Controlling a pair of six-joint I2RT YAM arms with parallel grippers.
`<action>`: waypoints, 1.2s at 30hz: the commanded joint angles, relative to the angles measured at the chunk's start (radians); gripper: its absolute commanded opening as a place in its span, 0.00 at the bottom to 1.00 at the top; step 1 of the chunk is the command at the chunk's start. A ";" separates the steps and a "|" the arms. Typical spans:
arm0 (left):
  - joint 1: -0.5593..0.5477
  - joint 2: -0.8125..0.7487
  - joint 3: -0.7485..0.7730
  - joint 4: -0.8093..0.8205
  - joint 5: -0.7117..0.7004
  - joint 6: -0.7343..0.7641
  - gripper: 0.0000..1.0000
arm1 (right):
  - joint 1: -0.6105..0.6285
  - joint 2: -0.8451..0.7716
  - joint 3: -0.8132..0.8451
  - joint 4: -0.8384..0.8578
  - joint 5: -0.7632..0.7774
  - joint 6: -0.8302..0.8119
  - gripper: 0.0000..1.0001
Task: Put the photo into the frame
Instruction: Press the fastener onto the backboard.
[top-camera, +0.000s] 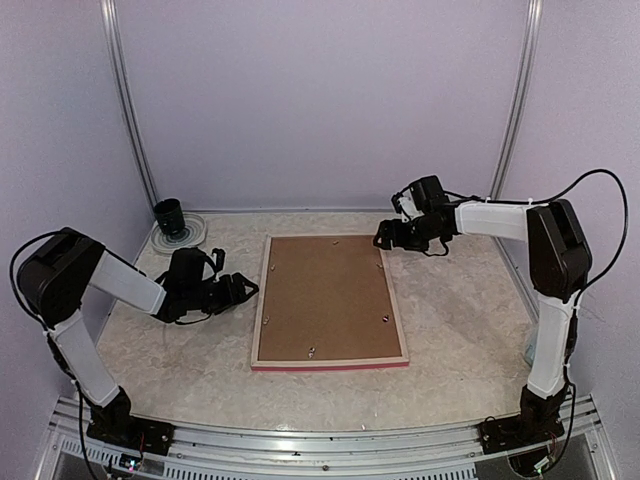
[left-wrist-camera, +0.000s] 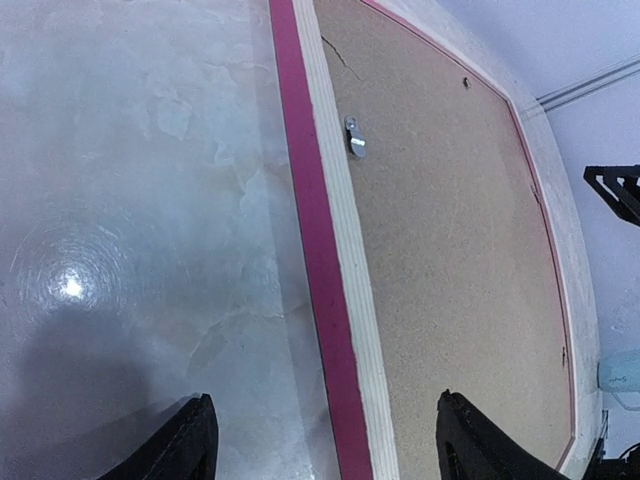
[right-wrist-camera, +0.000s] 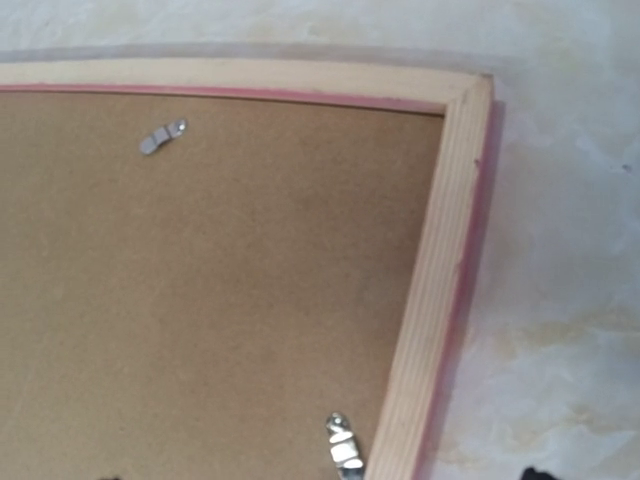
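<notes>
The frame (top-camera: 398, 312) lies face down in the middle of the worktop (top-camera: 460, 330), with the brown backing board (top-camera: 325, 295) set inside it. The photo is not visible, so probably it is already under the board. The left gripper (left-wrist-camera: 320, 445) has its fingers spread and grasps nothing. The right gripper (top-camera: 386, 238) is open and empty too.

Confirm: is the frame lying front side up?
No, the frame lies pale wood back up, with the backing board showing.

Soft even overhead light, round glare spot on the table (left-wrist-camera: 72, 285), wide-angle bowing in the left wrist view.
</notes>
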 joint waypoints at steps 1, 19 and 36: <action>0.007 0.018 -0.016 0.033 0.023 -0.021 0.74 | -0.002 0.031 0.008 0.000 -0.027 -0.021 0.85; -0.010 0.071 -0.007 0.093 0.104 -0.067 0.74 | -0.018 0.049 -0.065 0.063 -0.084 -0.065 0.81; -0.066 -0.055 0.039 -0.062 -0.036 0.077 0.76 | -0.018 0.007 -0.025 -0.060 0.024 -0.073 0.80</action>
